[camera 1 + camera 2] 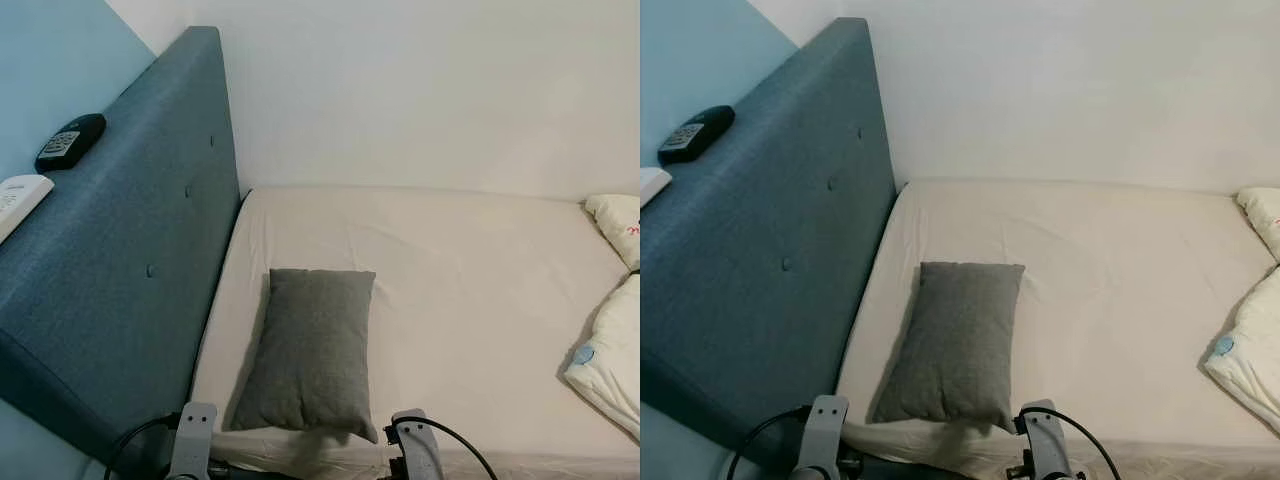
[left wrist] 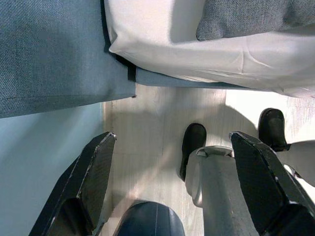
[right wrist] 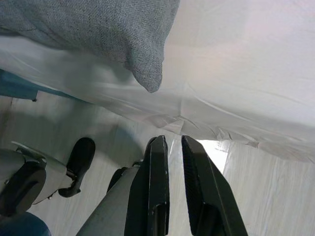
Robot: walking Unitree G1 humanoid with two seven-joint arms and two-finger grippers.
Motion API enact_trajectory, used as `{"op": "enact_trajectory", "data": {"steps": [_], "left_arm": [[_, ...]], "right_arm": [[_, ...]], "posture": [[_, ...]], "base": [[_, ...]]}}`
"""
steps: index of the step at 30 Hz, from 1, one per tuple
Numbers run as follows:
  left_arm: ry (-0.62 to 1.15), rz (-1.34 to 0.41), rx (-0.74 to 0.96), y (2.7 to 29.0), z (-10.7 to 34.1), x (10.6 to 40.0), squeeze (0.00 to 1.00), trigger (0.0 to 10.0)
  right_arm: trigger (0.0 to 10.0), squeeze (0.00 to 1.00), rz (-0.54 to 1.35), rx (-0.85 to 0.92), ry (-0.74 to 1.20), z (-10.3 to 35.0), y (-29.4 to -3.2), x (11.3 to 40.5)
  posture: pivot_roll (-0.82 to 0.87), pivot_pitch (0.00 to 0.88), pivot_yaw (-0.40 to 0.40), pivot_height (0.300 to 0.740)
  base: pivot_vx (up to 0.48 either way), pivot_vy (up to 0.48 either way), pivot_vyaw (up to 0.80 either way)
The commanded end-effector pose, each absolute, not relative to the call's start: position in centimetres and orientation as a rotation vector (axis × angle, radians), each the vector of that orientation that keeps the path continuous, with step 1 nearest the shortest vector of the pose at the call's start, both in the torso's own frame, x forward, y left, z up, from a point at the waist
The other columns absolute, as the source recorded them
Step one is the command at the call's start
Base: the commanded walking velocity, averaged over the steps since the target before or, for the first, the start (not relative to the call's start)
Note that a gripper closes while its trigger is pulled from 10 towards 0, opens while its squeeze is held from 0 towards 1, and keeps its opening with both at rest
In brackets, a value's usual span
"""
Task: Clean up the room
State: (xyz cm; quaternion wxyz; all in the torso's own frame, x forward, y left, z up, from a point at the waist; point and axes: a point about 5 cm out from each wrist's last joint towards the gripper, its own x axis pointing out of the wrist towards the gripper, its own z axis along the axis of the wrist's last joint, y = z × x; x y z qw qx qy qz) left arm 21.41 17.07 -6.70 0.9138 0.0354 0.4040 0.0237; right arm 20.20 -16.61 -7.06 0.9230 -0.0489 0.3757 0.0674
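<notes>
A grey pillow (image 1: pixel 310 350) lies flat on the cream bed sheet (image 1: pixel 480 290), close to the blue headboard (image 1: pixel 130 260) and the bed's near edge. Both arms hang low in front of the bed, their silver wrists at the bottom of the eye views. My left gripper (image 2: pixel 172 138) is open, fingers wide apart, pointing down at the wooden floor beside the bed corner. Below the mattress edge my right gripper (image 3: pixel 173 141) is shut with nothing in it, and a corner of the grey pillow (image 3: pixel 147 73) shows above its tips.
A crumpled white duvet (image 1: pixel 610 360) and a white pillow (image 1: pixel 618 220) lie at the bed's right side. On the headboard's top ledge rest a black remote (image 1: pixel 70 140) and a white device (image 1: pixel 18 200). My black feet (image 2: pixel 193 145) stand on the floor.
</notes>
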Motion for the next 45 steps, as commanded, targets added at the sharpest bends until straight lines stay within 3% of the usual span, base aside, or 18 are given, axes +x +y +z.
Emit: {"op": "enact_trajectory", "data": {"steps": [1, 45], "left_arm": [[0.868, 0.044, 0.092, 17.23, -7.22, 20.57, 0.00, 10.0], [0.870, 0.035, 0.100, 17.11, -7.23, 20.58, 0.00, 10.0]], "right_arm": [[10.0, 0.00, 0.130, -0.100, 0.805, -7.48, -16.91, 19.52], [10.0, 0.00, 0.134, -0.127, 0.798, -7.36, -16.93, 19.77]], "posture": [[0.03, 0.135, -0.059, 0.740], [0.03, 0.124, -0.057, 0.740]], "base": [[0.000, 0.000, 0.00], [0.000, 0.000, 0.00]]}}
